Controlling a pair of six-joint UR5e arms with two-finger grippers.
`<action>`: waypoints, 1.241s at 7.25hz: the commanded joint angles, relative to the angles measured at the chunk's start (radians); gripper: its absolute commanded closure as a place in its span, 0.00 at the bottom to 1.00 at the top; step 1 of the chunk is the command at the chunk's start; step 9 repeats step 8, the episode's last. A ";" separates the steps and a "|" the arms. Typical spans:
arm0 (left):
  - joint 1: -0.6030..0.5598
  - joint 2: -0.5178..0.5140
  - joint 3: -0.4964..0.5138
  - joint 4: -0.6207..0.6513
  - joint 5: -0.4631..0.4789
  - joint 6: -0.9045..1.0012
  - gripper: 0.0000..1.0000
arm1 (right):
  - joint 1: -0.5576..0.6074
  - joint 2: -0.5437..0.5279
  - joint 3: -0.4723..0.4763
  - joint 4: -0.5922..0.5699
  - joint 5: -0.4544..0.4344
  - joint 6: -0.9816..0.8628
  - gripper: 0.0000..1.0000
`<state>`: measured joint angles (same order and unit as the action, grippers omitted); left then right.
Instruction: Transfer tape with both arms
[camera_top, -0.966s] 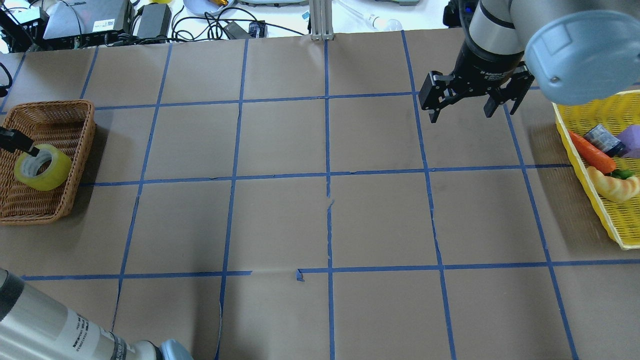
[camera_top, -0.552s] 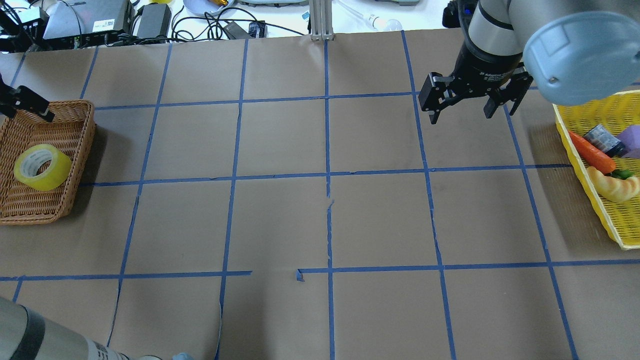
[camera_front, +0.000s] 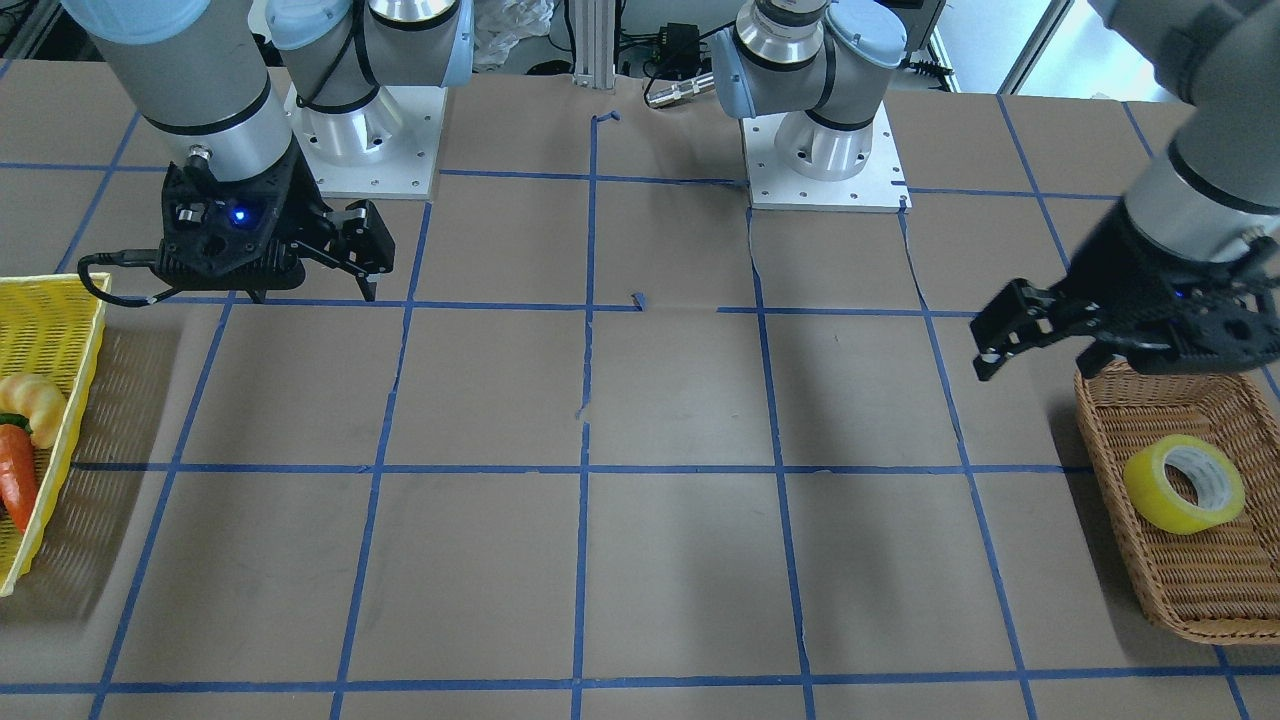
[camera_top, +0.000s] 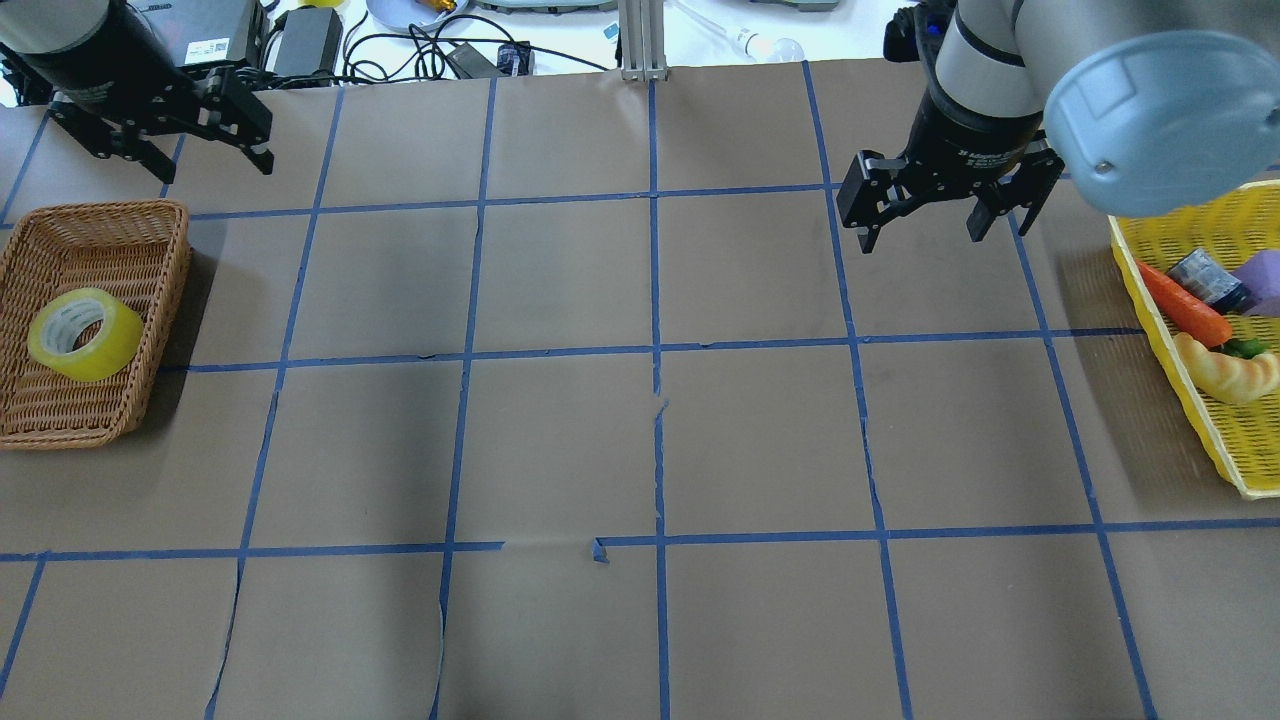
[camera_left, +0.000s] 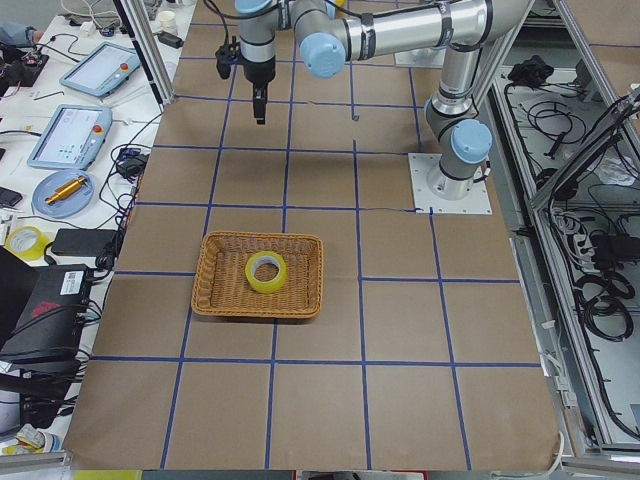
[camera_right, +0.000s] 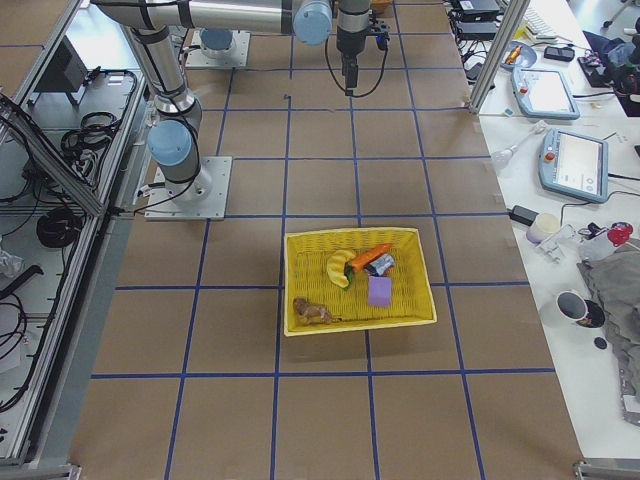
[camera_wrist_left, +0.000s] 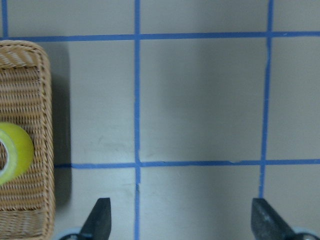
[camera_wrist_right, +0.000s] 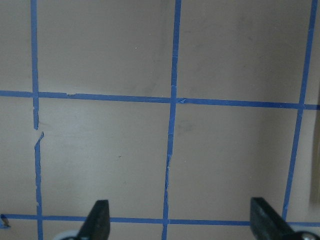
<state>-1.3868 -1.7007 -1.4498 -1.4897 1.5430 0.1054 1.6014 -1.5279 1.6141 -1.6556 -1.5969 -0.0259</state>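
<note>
The yellow tape roll (camera_top: 85, 335) lies inside a wicker basket (camera_top: 160, 300) at the table's left end. It also shows in the front view (camera_front: 1185, 483), the left side view (camera_left: 266, 272) and at the left wrist view's edge (camera_wrist_left: 12, 155). My left gripper (camera_top: 215, 168) hangs open and empty above the table beyond the basket's far side, apart from the tape. The left wrist view (camera_wrist_left: 182, 217) shows its fingers wide apart over bare paper. My right gripper (camera_top: 920, 235) is open and empty over the far right part of the table (camera_wrist_right: 180, 217).
A yellow plastic basket (camera_top: 1200, 440) with a carrot (camera_top: 1185, 305) and other toy food sits at the right end. Cables and electronics (camera_top: 300, 40) line the far edge, with a metal post (camera_top: 640, 40) at mid-edge. Brown paper with blue tape lines covers the table.
My left gripper was touching the tape in the wicker basket, then rose and moved away to the far side. The tape stayed in the basket. The right gripper barely moved.
</note>
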 joint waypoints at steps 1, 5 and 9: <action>-0.157 0.081 -0.033 -0.011 0.002 -0.186 0.00 | -0.001 -0.001 0.004 -0.001 0.000 -0.006 0.00; -0.173 0.130 -0.101 0.006 0.074 -0.188 0.00 | -0.003 -0.006 -0.002 -0.029 0.012 -0.009 0.00; -0.178 0.134 -0.101 0.005 0.069 -0.193 0.00 | -0.001 -0.005 0.001 -0.067 0.009 -0.011 0.00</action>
